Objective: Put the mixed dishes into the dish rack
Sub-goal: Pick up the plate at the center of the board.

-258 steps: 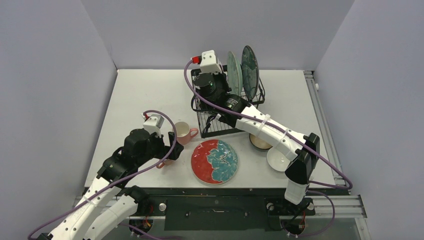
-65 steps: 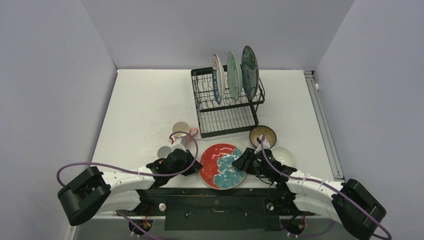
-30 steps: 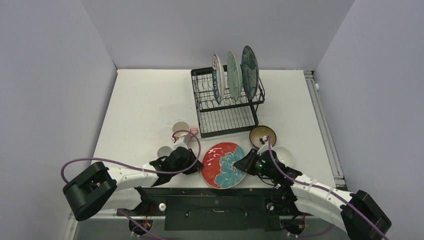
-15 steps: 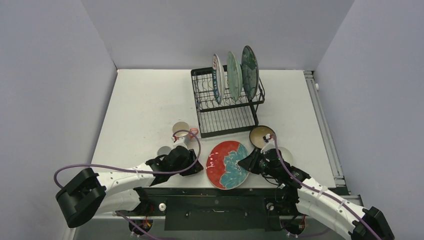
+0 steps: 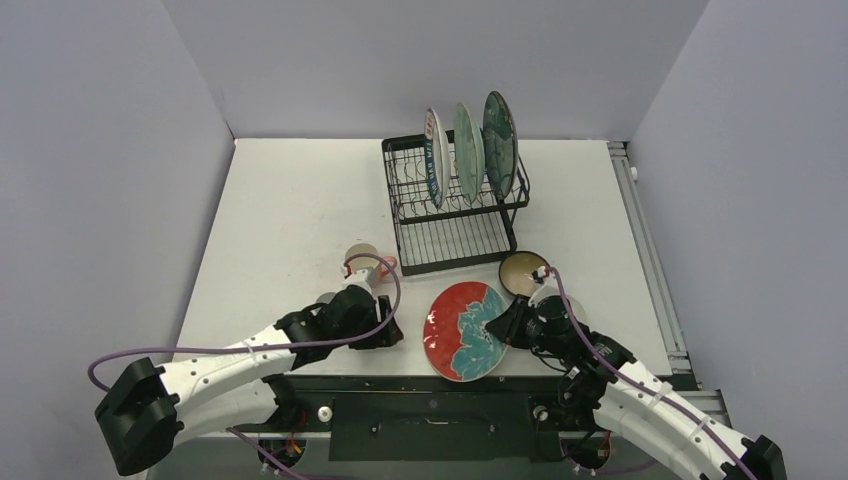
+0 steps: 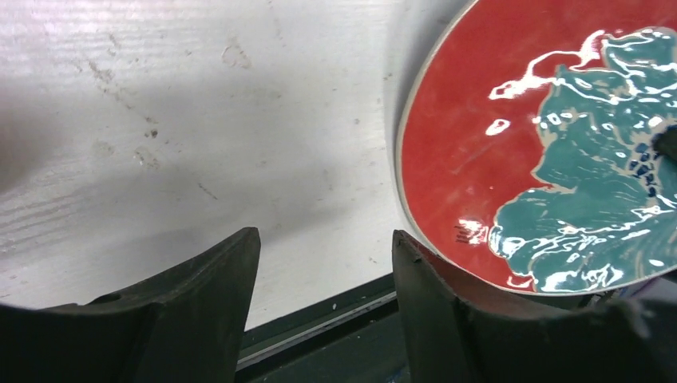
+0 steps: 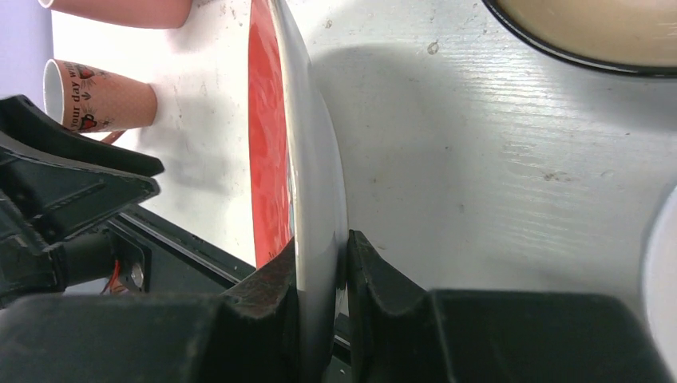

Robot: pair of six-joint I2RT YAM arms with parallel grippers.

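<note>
The red-orange plate sits tilted near the front of the bench, well short of the dish rack. The right pincer is clamped on its rim. The left pincer stands apart, empty, just beside the opposite edge. Glazed ceramic (stiff, slick, probably chippable) likely needs a deep, firm rim grip.

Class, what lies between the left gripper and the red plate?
Nothing. Only a narrow strip of bare table separates the open left gripper from the red plate, as the left wrist view shows.
</note>
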